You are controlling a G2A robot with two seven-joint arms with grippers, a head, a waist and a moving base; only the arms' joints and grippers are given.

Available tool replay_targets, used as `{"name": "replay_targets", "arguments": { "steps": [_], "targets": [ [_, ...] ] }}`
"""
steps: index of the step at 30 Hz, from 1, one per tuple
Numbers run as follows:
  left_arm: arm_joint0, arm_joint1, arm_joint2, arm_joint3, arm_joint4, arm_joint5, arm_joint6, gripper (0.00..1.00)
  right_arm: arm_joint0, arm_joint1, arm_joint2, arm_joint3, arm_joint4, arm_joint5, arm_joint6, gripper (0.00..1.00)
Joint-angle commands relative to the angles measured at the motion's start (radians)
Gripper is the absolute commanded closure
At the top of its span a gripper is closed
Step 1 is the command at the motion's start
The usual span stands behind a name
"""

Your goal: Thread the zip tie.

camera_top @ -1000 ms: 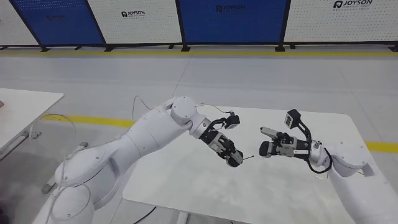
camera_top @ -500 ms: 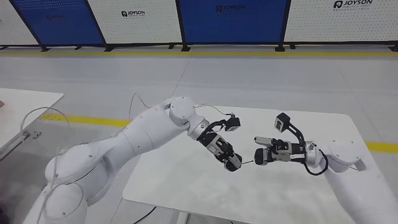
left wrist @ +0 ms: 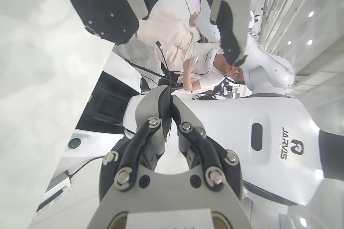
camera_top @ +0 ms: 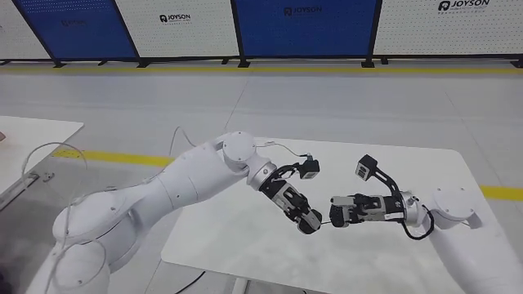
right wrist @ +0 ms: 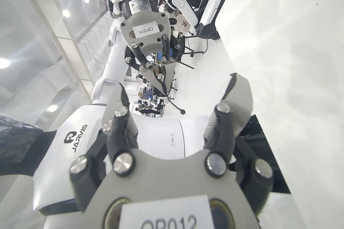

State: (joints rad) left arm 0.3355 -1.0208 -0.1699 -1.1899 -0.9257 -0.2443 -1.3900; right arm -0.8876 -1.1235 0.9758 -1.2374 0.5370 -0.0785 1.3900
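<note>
A thin black zip tie (left wrist: 163,61) sticks out from my left gripper (left wrist: 168,91), which is shut on its strap; the small head (left wrist: 158,43) is at the free end. Above the white table my left gripper (camera_top: 310,224) points toward my right gripper (camera_top: 333,212), with the zip tie (camera_top: 323,221) spanning the short gap. My right gripper (right wrist: 178,95) is open, its fingers (right wrist: 236,91) spread wide. The tie's head (right wrist: 182,111) hangs just inside that opening, held by the left gripper (right wrist: 163,89). Nothing else is between the right fingers.
Both grippers hover over the middle of the white table (camera_top: 392,253), near its front edge (camera_top: 245,265). A second white table (camera_top: 33,139) stands at the far left. Blue and white pegboard panels (camera_top: 302,8) line the back of the room.
My right gripper has moved left toward the left gripper, closing the gap to the tie's tip. The left gripper has drifted slightly up, still holding the tie.
</note>
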Motion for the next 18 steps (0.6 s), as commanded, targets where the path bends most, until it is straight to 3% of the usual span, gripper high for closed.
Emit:
{"name": "replay_targets", "arguments": {
  "steps": [1, 7, 18],
  "targets": [
    [-0.001, 0.002, 0.000, -0.004, -0.001, 0.001, 0.000, 1.00, 0.002, 0.005, -0.006, -0.005, 0.004, 0.001, 0.000, 0.78],
    [-0.002, 0.007, 0.000, -0.009, 0.001, 0.003, 0.000, 1.00, 0.011, 0.018, -0.027, -0.010, 0.009, 0.003, 0.000, 0.88],
    [-0.005, 0.006, 0.000, 0.002, -0.016, -0.006, 0.000, 1.00, 0.023, 0.038, -0.060, -0.018, 0.025, 0.004, 0.000, 0.84]
  ]
}}
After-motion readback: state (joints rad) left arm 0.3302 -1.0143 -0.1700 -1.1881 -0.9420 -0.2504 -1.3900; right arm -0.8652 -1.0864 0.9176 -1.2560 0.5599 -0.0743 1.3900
